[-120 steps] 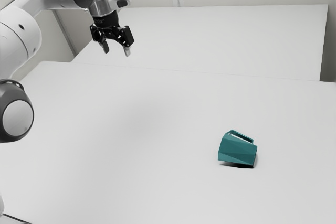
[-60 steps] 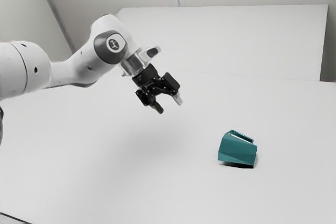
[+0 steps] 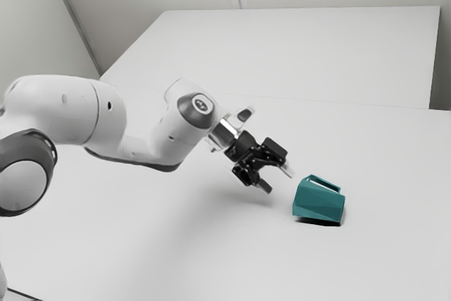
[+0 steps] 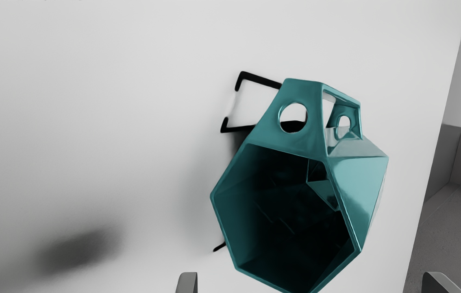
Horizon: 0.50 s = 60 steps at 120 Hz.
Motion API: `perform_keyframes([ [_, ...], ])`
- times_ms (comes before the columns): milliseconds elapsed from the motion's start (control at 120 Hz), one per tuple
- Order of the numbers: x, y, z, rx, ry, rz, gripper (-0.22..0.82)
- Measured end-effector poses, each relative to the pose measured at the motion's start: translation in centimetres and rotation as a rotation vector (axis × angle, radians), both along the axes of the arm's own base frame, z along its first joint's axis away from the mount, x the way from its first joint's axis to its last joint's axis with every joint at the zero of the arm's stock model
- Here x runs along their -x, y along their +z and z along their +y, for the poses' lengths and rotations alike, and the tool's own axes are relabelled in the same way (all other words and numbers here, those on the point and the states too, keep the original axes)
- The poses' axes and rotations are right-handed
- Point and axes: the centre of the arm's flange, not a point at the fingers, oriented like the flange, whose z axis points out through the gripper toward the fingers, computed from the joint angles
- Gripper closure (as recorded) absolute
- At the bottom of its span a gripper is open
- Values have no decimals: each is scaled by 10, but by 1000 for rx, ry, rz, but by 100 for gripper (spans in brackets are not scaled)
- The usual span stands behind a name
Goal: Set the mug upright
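My fingers [image 3: 264,186] are spread, and they hold nothing between them. At the left of the exterior view comes my arm [image 3: 144,147], and it reaches out over the table [image 3: 169,244] toward the right, where the mug [image 3: 318,203] is.

About the progress, I can say this: the mug lies on its side on the table, so the upright position is not reached at this moment. By my judgement, what is left is to take hold of the mug, to turn it until its bottom is down, and to let it stand alone.

Going rightward from my fingers, there is first a small free space, and then the mug, near to them but not touched. Its mouth [image 4: 287,215] looks toward me, its handle [image 4: 301,92] is on the upper side, and its bottom points away, to the exterior view's right. In the wrist view, the mug is ahead of my fingertips, and its body appears within the opening which they make.
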Motion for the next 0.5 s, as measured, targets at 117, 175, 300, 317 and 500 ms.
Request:
perform_keyframes([
  [117,1,-7,-10,33,1,-21,0],
  [175,2,-11,-15,51,2,-28,0],
  [300,3,-18,-22,80,4,-43,0],
  [317,3,-20,-23,83,4,-44,0],
  [500,5,-32,-34,113,-7,-63,0],
])
